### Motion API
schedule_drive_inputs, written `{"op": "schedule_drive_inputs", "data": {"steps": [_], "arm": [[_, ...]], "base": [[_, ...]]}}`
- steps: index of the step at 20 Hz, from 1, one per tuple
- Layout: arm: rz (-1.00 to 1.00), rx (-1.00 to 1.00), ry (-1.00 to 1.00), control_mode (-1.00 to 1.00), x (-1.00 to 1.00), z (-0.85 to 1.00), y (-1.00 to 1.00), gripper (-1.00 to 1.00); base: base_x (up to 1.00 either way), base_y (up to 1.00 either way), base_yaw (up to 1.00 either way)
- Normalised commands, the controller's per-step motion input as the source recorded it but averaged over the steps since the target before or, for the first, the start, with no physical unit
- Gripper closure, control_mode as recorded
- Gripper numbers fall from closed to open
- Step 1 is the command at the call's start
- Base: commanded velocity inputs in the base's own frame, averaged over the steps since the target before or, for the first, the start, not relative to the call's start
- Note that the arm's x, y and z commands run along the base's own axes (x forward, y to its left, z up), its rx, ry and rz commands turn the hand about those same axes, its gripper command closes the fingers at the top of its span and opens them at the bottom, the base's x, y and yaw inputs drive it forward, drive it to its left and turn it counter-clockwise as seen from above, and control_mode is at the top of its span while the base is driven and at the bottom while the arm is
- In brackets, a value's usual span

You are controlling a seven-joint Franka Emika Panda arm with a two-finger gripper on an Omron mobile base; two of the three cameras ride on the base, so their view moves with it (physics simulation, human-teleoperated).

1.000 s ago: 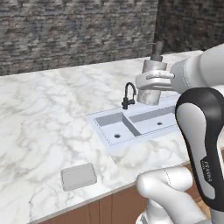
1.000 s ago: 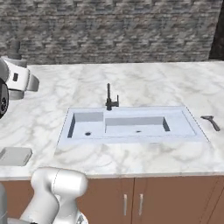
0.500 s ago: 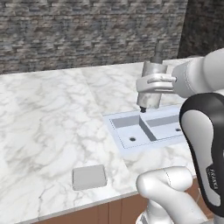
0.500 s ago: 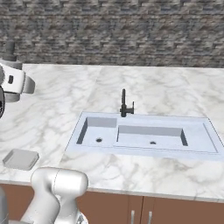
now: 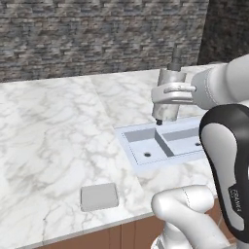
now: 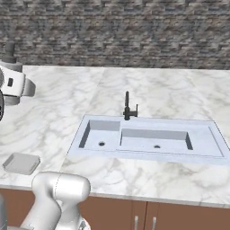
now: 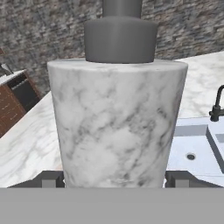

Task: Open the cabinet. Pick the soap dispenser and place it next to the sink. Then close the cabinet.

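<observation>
My gripper (image 5: 168, 103) is shut on the soap dispenser (image 5: 171, 78), a marbled grey cylinder with a dark pump top, and holds it upright in the air to the left of the sink. In the hand view the soap dispenser (image 7: 116, 122) stands between the two fingertips (image 7: 51, 179). In the right base view its pump top (image 6: 9, 50) shows at the far left edge. The sink (image 6: 148, 155) is a pale double basin with a black faucet (image 6: 129, 108). The cabinet is in view below the counter.
A small flat grey tray (image 5: 99, 196) lies near the counter's front edge, left of the sink; it is also the grey tray (image 6: 20, 163) in the right base view. A dark stone wall (image 5: 97, 34) backs the marble counter (image 5: 53, 131). Brown cupboard fronts (image 6: 148, 215) run below.
The whole picture has shifted: the base has turned to the left, so the sink sits further right in both base views. The gripper still holds the dispenser.
</observation>
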Motion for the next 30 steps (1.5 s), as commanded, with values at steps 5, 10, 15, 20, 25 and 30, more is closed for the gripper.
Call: {"op": "schedule_drive_inputs", "data": {"steps": [5, 10, 15, 20, 25, 30], "arm": [[0.00, 0.01, 0.01, -1.00, 0.21, -0.02, -0.03, 1.00], [0.00, 0.01, 0.23, -1.00, 0.84, 0.02, -0.15, 1.00], [0.02, -0.03, 0.26, -1.00, 0.93, 0.07, -0.12, 1.00], [0.17, -0.09, 0.01, -1.00, 0.64, -0.28, -0.02, 1.00], [0.28, -0.11, -0.06, -1.00, 0.50, -0.52, 0.00, 1.00], [0.33, -0.10, -0.24, -1.00, 0.13, -0.38, 0.11, 1.00]], "base": [[0.01, 0.00, 0.00], [0.00, 0.00, 0.00], [0.00, 0.00, 0.00], [0.00, 0.00, 0.00], [0.00, 0.00, 0.00], [0.00, 0.00, 0.00]]}}
